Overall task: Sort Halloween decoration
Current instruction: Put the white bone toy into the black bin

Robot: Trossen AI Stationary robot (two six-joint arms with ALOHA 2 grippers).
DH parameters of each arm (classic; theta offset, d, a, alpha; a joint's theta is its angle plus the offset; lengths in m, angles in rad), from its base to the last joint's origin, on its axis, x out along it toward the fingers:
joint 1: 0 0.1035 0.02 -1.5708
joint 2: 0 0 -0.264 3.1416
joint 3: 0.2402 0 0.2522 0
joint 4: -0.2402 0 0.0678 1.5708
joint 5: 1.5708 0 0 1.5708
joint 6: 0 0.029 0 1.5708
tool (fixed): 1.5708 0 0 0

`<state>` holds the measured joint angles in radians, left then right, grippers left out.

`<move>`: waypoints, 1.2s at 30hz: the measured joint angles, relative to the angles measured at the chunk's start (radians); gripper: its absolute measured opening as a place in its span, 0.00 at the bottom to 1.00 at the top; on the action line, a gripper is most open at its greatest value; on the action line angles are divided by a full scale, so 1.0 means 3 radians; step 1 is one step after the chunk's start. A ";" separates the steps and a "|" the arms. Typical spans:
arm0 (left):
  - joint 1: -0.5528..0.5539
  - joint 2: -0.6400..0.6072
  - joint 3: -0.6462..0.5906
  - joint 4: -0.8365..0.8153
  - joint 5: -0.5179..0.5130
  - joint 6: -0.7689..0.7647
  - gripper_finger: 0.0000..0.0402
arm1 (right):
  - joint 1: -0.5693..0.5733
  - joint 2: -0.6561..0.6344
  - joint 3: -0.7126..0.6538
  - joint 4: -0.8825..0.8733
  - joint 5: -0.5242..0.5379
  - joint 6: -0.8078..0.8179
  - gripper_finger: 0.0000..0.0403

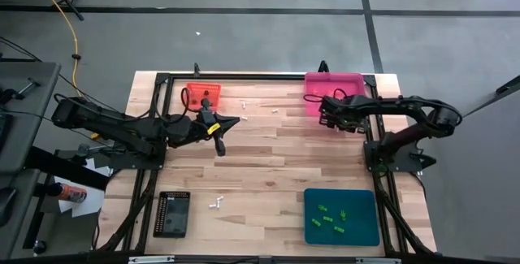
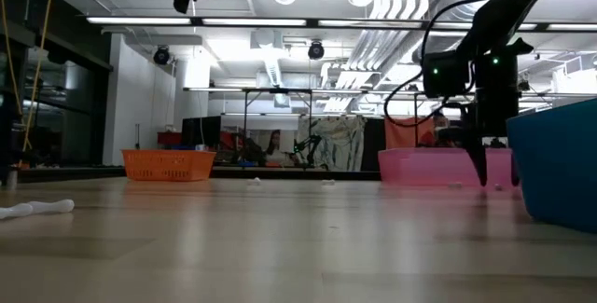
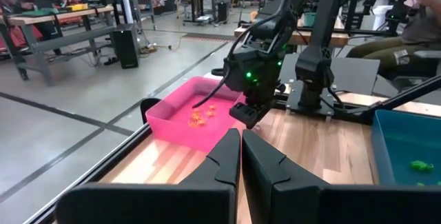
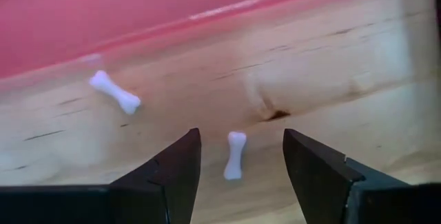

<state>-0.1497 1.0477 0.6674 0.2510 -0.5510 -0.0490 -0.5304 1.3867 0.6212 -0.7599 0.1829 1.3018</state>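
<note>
Right wrist view: pink tray (image 4: 138, 10) cut off beyond white bone (image 4: 234, 155).

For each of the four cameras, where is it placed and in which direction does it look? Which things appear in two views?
High view: above the table, looking straight down; both arms show.
Low view: at table height, looking level toward the room; the right claw hangs by the pink tray.
Left wrist view: behind the shut left claw, facing across the table to the right arm and pink tray.
Right wrist view: looking down between the open right claw's fingers at two white bones beside the pink tray.
Shared: the pink tray shows in all four views.
</note>
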 joint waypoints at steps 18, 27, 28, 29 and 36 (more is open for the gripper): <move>0.0000 0.0000 0.0000 -0.0001 -0.0059 0.0003 0.01 | 0.0036 0.0157 0.0006 -0.0018 -0.0121 0.0112 0.19; 0.0000 0.0000 0.0000 -0.0001 -0.0062 0.0003 0.01 | 0.0165 0.0159 0.0002 -0.0046 -0.0068 0.0148 0.02; 0.0000 0.0000 -0.0001 -0.0001 -0.0062 0.0003 0.01 | 0.0181 0.0159 0.0001 -0.0046 -0.0060 0.0149 0.01; 0.0000 0.0000 -0.0001 -0.0001 -0.0062 0.0003 0.01 | 0.0195 0.0159 0.0001 -0.0046 -0.0057 0.0149 0.01; 0.0000 0.0000 -0.0001 -0.0001 -0.0062 0.0002 0.01 | 0.0284 0.0162 -0.0001 -0.0044 -0.0025 0.0200 0.02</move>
<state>-0.1497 1.0477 0.6670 0.2508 -0.5697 -0.0484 -0.4451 1.4353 0.6209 -0.7731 0.1755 1.3618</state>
